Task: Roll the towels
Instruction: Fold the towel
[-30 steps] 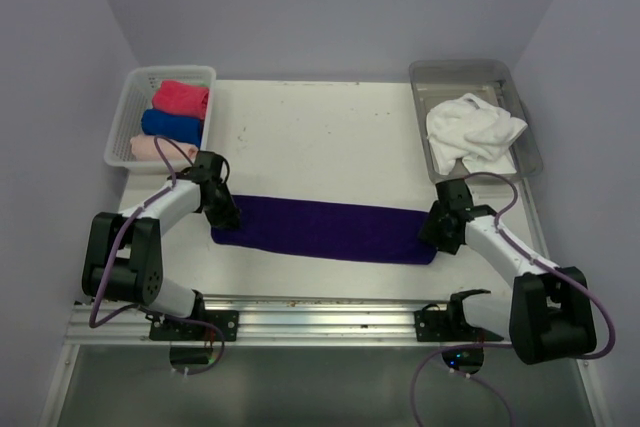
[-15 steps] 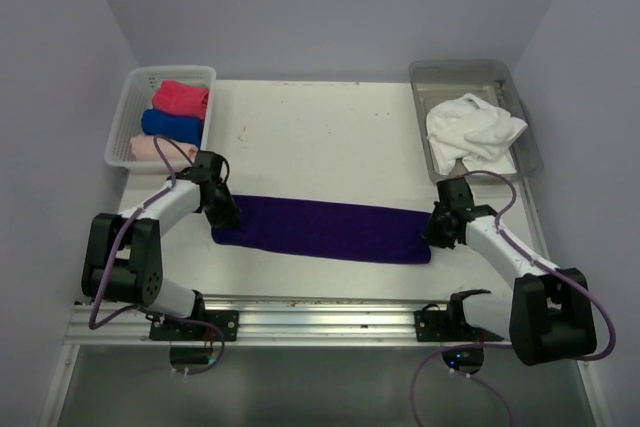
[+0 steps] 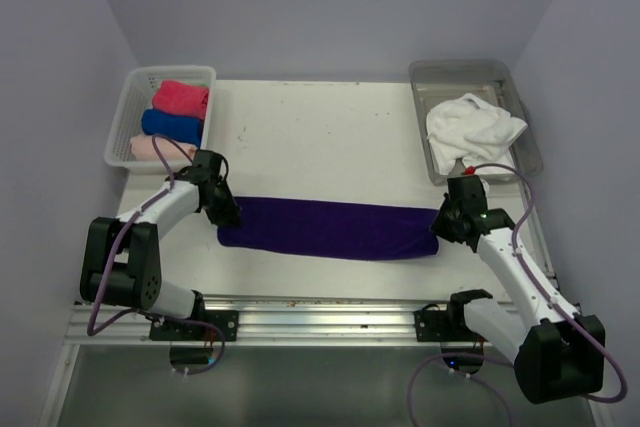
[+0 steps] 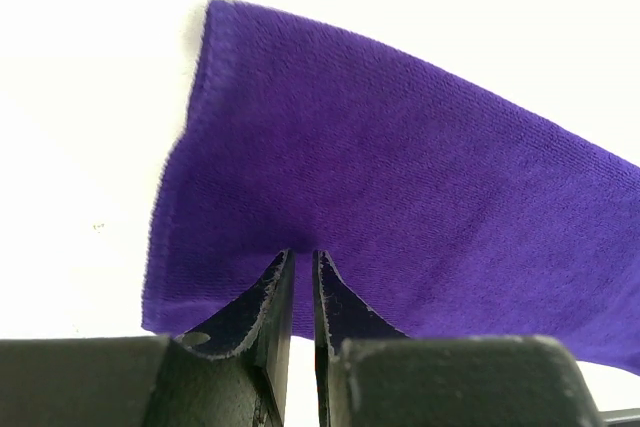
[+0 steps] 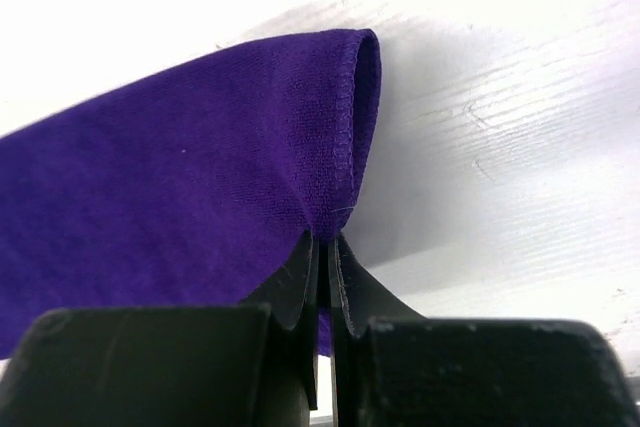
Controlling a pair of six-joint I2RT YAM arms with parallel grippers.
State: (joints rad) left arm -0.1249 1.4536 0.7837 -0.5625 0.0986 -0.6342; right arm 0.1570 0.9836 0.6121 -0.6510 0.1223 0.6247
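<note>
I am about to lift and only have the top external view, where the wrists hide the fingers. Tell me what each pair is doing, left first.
Observer: Left wrist view: the left fingers are nearly shut over one end of the purple towel, with none of it between them.
Operator: Now the right.
Observer: Right wrist view: the right fingers are shut on the towel's other end, just beside its stitched hem.
Operator: Say how that end lies.
Observer: Its hemmed edge curls over, throwing a shadow on the table.
</note>
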